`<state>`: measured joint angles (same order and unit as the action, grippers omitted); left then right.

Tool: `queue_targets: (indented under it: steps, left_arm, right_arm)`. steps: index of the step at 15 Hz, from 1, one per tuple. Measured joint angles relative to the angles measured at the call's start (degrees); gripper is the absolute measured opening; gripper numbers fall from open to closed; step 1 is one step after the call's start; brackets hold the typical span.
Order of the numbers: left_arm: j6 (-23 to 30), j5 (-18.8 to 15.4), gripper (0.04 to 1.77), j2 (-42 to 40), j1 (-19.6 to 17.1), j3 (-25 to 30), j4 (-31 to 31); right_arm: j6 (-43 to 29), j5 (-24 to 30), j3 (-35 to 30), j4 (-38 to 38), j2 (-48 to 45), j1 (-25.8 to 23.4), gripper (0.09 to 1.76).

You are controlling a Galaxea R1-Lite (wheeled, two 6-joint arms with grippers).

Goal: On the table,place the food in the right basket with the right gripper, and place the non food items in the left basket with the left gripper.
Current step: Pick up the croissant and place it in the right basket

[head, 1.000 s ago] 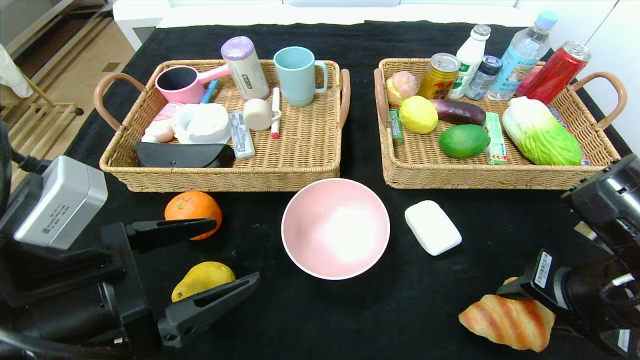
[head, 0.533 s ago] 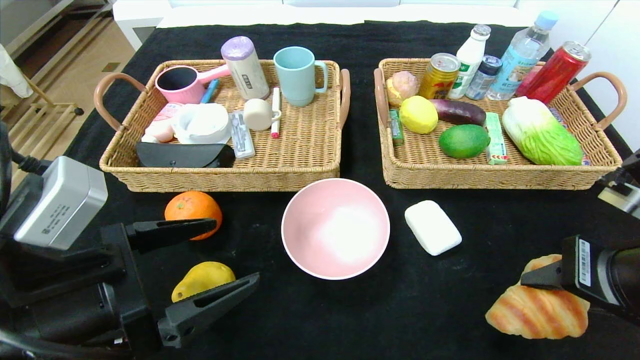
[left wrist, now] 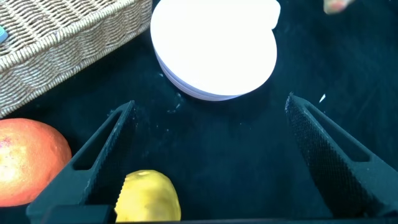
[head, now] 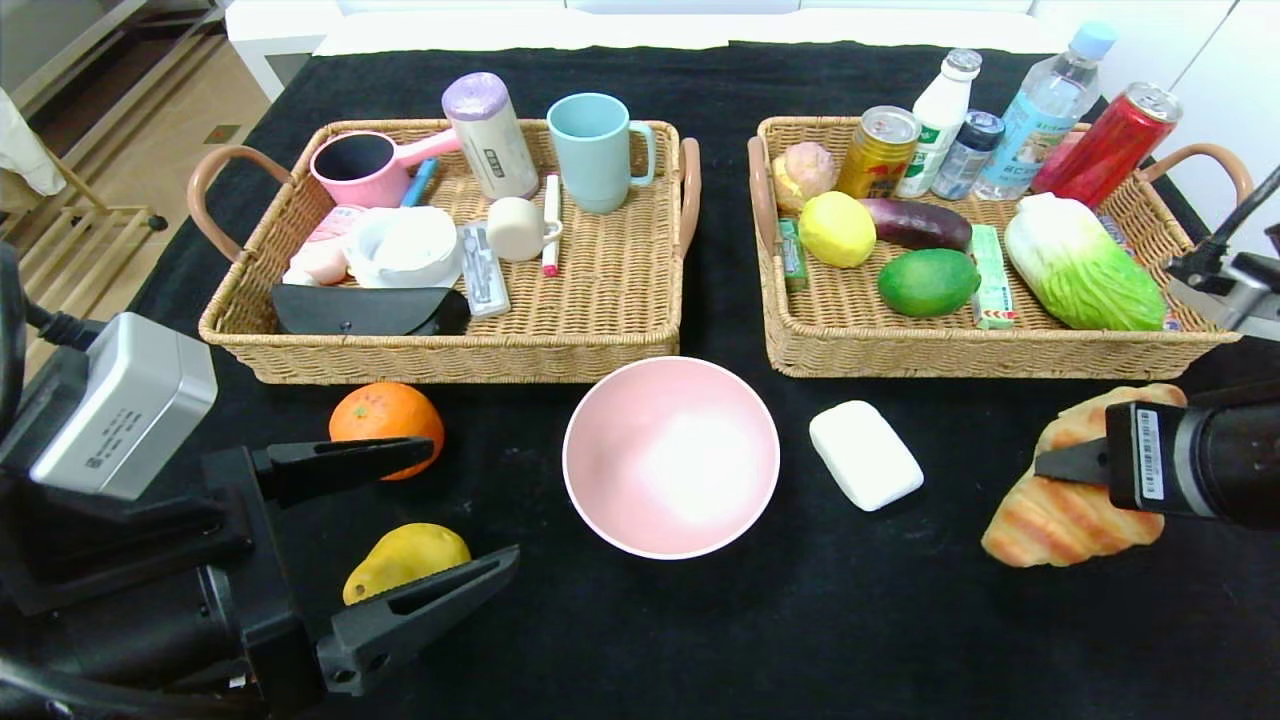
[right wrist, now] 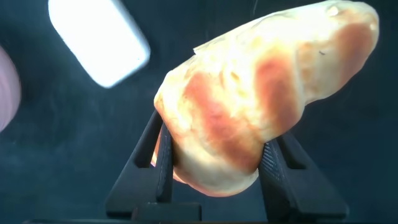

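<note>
Black-draped surface (head: 700,620) under everything, carrying two wicker baskets side by side at the far half. Left basket (head: 600,340) loaded with a teal mug (head: 595,150), a pink scoop cup (head: 365,165), a purple-capped canister (head: 490,135), a white dish (head: 405,245) and a black case (head: 365,312). Right basket (head: 900,350) packed with a cabbage (head: 1080,265), a red can (head: 1108,145), a gold can (head: 878,150), bottles, an eggplant (head: 915,223), a lemon (head: 836,228) and an oval green fruit (head: 928,281).

Near the front of the left basket, a pale-pink bowl (head: 670,455) upright on the cloth, with the white soap-like bar (head: 865,453) just beside it toward the right basket.

Left claw (head: 390,545) low at the near left corner, spread wide and holding nothing, with the round orange (head: 387,420) behind its upper finger and the yellow pear-shaped fruit (head: 405,555) between the two fingers, touching neither so far as can be told.

Right claw (right wrist: 214,165) at the right edge, just in front of the right basket's near wall, clamped across the striped croissant (head: 1070,500), fingers pressed on either side of its middle in the right wrist view. Croissant lifted clear of the cloth, tilted, one tip up toward the basket.
</note>
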<state>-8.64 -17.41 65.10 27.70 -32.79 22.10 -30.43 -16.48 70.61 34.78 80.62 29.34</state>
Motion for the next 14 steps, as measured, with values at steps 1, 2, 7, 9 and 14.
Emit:
queue_targets:
  steps: [1, 2, 7, 9, 14]
  left_arm:
    - [0.0, 0.05, 1.72, 0.02, 0.0, 0.0, 0.0]
    - [0.05, 0.07, 1.72, 0.06, 0.0, -0.02, 0.0]
    - [0.07, 0.18, 1.72, 0.15, 0.0, -0.2, 0.17]
    - [0.1, 0.21, 1.72, 0.06, -0.06, -0.24, 0.24]
    - [0.1, 0.18, 1.72, -0.2, -0.11, -0.44, 0.27]
  right_arm:
    - [1.96, -0.46, 0.94, -0.66, 0.44, -0.63, 0.83]
    - [3.62, -0.63, 2.49, -1.01, 1.02, -1.4, 0.83]
    - [13.34, -0.44, 10.84, -1.27, 5.08, -5.47, 0.83]
    - [14.92, -0.44, 13.7, -1.32, 6.78, -6.03, 0.83]
    - [16.08, -0.4, 24.34, -1.24, 11.45, -6.77, 0.83]
